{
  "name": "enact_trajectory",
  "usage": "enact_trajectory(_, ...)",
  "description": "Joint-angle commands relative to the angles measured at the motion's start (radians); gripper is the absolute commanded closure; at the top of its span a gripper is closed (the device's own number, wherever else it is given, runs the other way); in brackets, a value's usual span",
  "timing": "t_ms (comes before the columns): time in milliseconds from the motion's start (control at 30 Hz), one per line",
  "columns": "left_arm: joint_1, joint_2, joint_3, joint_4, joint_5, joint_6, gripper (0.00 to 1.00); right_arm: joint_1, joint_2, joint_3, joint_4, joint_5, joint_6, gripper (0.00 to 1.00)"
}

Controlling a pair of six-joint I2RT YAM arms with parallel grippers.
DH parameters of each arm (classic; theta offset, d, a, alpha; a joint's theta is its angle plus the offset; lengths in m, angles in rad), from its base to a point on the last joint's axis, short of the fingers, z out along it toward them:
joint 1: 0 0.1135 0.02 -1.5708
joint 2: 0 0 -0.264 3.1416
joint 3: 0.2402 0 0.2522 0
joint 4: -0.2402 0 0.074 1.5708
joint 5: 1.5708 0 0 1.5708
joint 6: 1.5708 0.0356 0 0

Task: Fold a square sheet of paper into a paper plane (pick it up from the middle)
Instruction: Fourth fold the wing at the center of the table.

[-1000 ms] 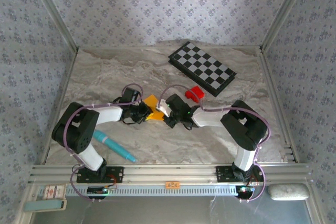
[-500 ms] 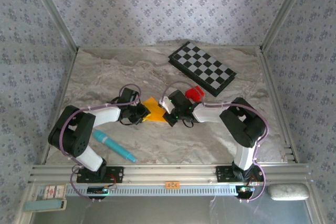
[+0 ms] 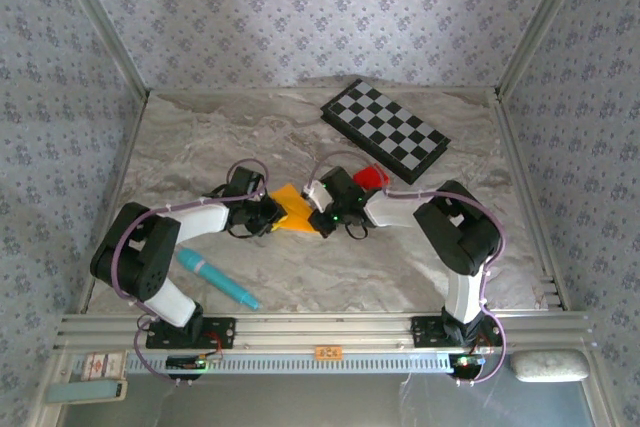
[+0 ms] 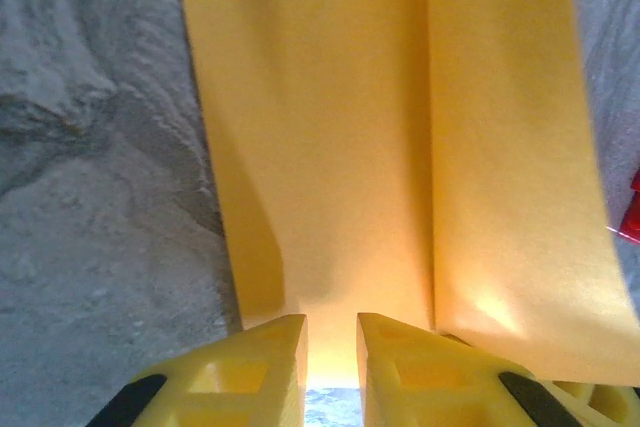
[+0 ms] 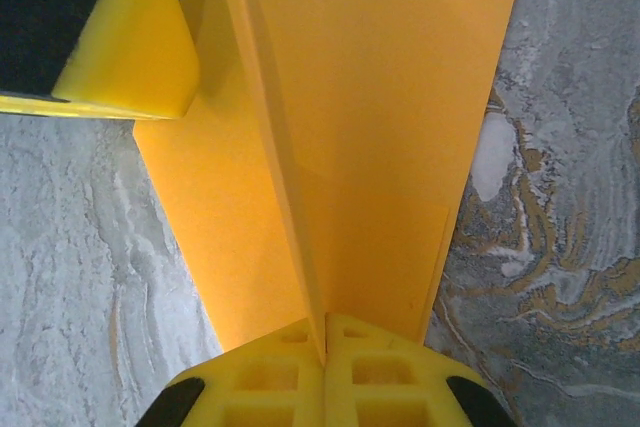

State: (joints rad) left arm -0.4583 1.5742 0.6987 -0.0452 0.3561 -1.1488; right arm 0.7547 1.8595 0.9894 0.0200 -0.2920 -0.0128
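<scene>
The orange-yellow sheet of paper lies mid-table, folded lengthwise with a raised crease. In the right wrist view my right gripper is shut on that upright crease of the paper; from above it sits at the paper's right end. My left gripper is at the opposite end. Its fingers stand a little apart at the edge of the paper, with a narrow gap between them and nothing pinched. One left finger shows beside the paper.
A small red block sits just behind the right gripper, and its edge shows past the paper. The black-and-white checkerboard lies at the back right. A teal pen lies near the left arm's base.
The right arm has turned its wrist a little in place while holding the crease. The paper has settled lower between the grippers. The left jaws have parted slightly.
</scene>
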Motion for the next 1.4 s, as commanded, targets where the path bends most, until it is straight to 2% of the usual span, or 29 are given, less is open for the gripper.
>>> enact_trajectory(0, 0.001, -0.031, -0.014, 0.057, 0.038, 0.008, 0.79, -0.004, 0.029, 0.021, -0.067, -0.022, 0.031, 0.94)
enact_trajectory(433, -0.021, 0.012, -0.022, 0.166, 0.075, 0.019, 0.68, -0.015, 0.053, 0.053, -0.107, -0.048, 0.057, 0.92)
enact_trajectory(733, -0.023, -0.048, -0.05, 0.198, 0.057, 0.043, 0.6, -0.025, 0.074, 0.084, -0.144, -0.095, 0.066, 0.92)
enact_trajectory(900, -0.023, -0.035, -0.048, 0.245, 0.074, 0.037, 0.6, -0.036, 0.089, 0.106, -0.169, -0.143, 0.081, 0.92)
enact_trajectory(1133, -0.023, -0.019, -0.053, 0.269, 0.08, 0.03, 0.67, -0.048, 0.109, 0.145, -0.206, -0.214, 0.146, 0.92)
enact_trajectory(1233, -0.023, -0.022, -0.062, 0.266, 0.066, 0.035, 0.69, -0.051, 0.102, 0.152, -0.217, -0.212, 0.184, 0.93)
enact_trajectory(1367, -0.023, -0.02, -0.067, 0.27, 0.064, 0.037, 0.7, -0.048, 0.071, 0.139, -0.231, -0.149, 0.238, 0.93)
